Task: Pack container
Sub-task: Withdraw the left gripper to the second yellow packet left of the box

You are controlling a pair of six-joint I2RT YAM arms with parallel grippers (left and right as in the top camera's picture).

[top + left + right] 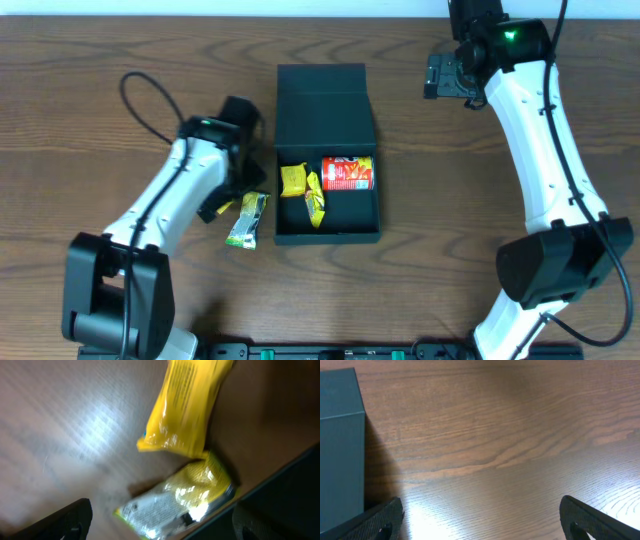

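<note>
The container (327,225), a dark teal box with its flap lid (322,100) folded back, stands mid-table. Inside lie two yellow packets (294,180) and a red chip can (347,173). A silver and yellow-green packet (246,219) lies on the table just left of the box. My left gripper (222,205) hovers over it, open; in the left wrist view the packet (175,505) lies between the spread fingers (60,522), untouched, with a yellow packet (187,405) beyond it. My right gripper (447,78) stands open and empty at the back right; the box's side (340,440) shows at its left.
The container's dark wall (295,490) runs close along the right of the left gripper. Bare wooden table (495,450) lies under the right gripper. A black cable (140,95) loops at the back left.
</note>
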